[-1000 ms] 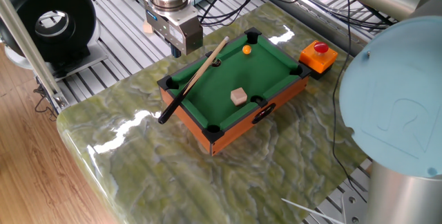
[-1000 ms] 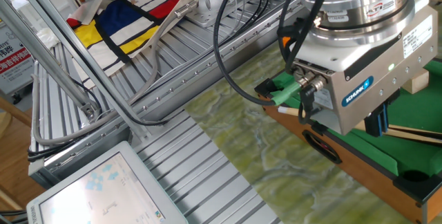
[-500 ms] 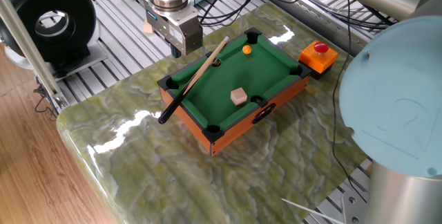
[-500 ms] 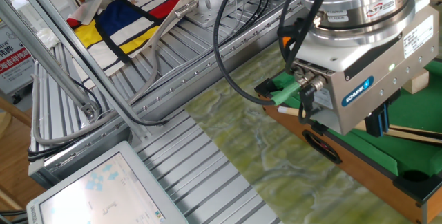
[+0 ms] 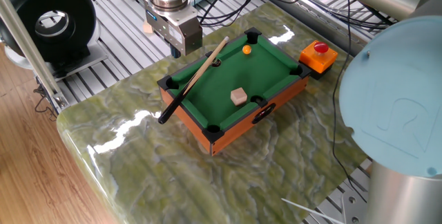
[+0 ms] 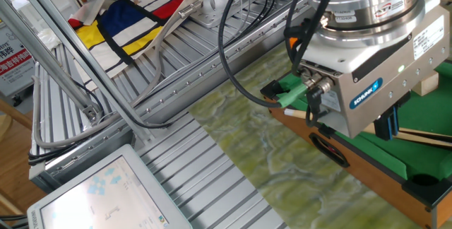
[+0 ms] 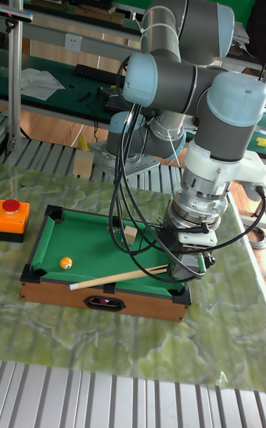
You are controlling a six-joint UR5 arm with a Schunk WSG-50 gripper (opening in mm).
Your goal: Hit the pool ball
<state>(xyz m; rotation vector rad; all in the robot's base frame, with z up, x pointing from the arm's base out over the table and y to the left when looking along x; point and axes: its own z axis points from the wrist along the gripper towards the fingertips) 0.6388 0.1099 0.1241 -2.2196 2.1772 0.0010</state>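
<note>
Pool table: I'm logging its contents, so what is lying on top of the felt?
On the pool table: the orange ball near a far corner pocket, a tan cube near the front rail, and the cue along one long side, its butt overhanging. The gripper hides the felt beneath it.

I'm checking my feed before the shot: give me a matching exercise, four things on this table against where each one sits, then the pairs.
Things:
1. pool ball
2. wooden cube
3. red button
4. cue stick

Places:
A. on an orange box outside the pool table's end
B. on the felt near a side pocket on the long rail towards the one fixed view's camera
C. on the felt near a corner pocket at the button end
D. lying along the rail on the claw's side, its butt past the corner

Pairs: 1-C, 2-B, 3-A, 4-D
</note>
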